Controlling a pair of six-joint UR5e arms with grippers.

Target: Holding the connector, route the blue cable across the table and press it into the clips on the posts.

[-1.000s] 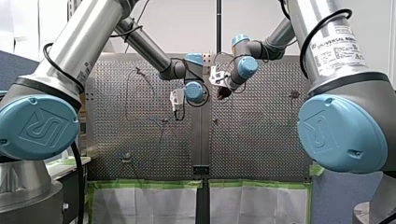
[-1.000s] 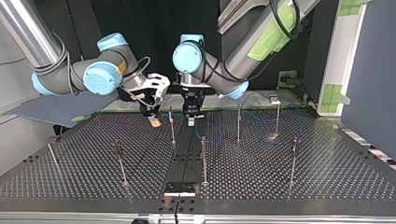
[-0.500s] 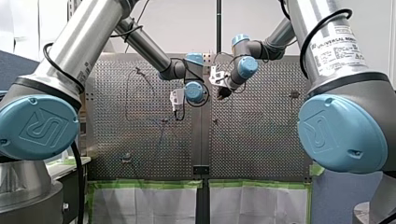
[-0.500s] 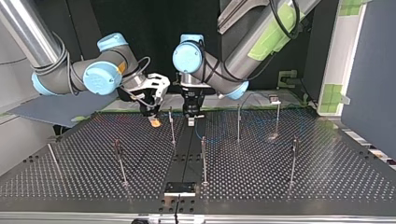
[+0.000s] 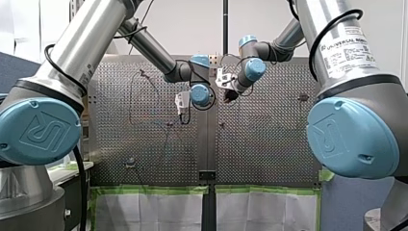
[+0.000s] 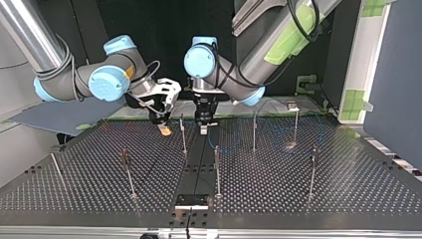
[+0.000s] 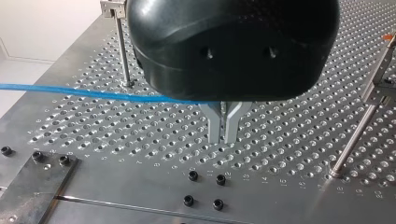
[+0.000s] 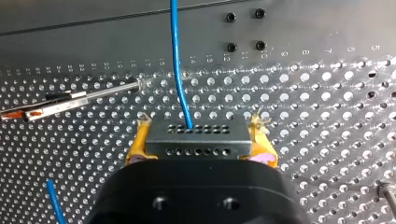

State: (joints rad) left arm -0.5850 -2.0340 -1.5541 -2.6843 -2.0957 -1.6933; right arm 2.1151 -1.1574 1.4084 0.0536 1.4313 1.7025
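Right gripper (image 8: 201,145): yellow pads (image 8: 139,145) clamped on connector (image 8: 198,135) above perforated table (image 8: 317,88) | blue cable (image 8: 175,60) ran out from connector's face | left gripper (image 7: 224,133): metal fingers (image 7: 214,125) were pressed together, cable passing at their base

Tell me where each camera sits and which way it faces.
Front: behind the shoulders, looking over the table; left arm at left, right arm at right.
Top: across the table, facing the arms; sides crossed.
Left wrist: on the left arm, looking past the left gripper at the table.
Right wrist: on the right arm, looking along the right gripper, shut on the connector.
Shared: both wrist views show the cable.
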